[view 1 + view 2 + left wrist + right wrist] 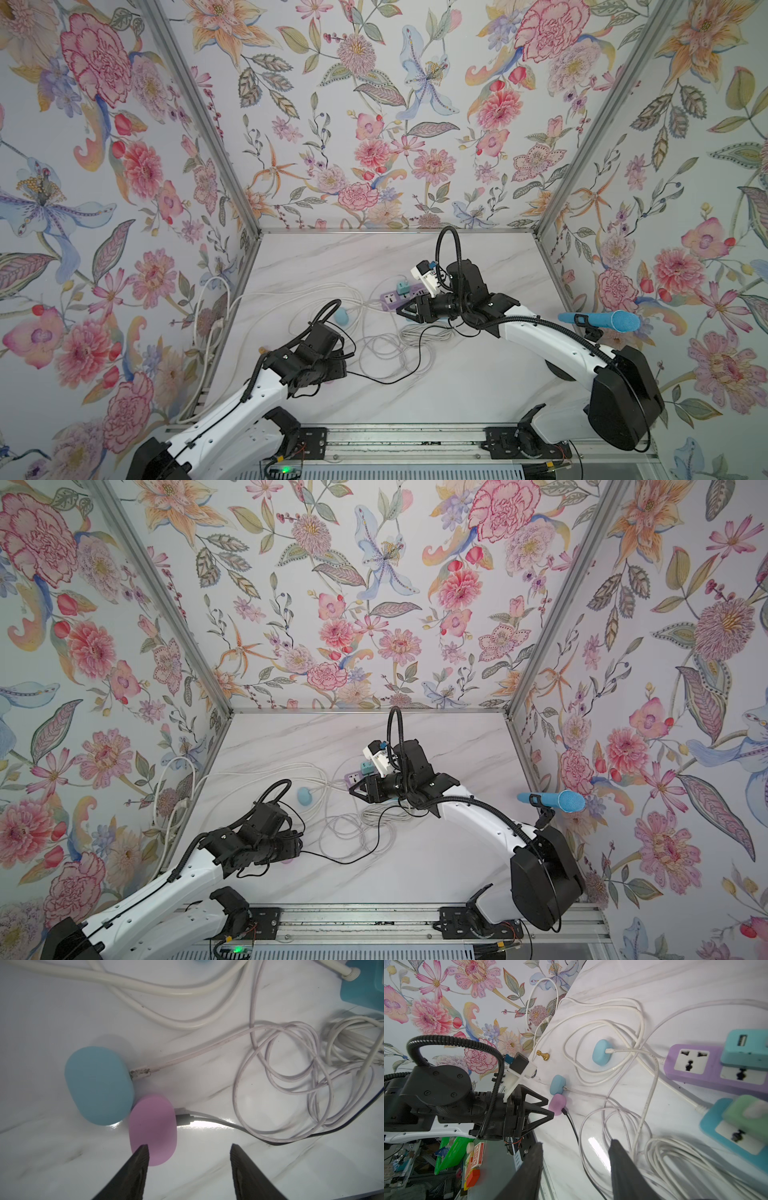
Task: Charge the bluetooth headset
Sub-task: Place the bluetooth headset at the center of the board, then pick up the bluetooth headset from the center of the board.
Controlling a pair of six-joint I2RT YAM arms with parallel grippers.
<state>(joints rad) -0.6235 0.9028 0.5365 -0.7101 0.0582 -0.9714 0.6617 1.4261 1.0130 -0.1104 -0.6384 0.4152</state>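
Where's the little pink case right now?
In the left wrist view the pink case lies left on the table, beside a blue case, just ahead of the left gripper.

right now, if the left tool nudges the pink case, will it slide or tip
The pink case likely slides, not tips: it looks low, rounded, smooth on the glossy table. Its attached black cable may drag or swivel it. It seems to touch the blue case, which could shift.

The table (457, 395) lies bare toward the rail; white cable coils (382, 353) clutter its middle. Beyond them the purple power strip (712, 1082) blocks the way.
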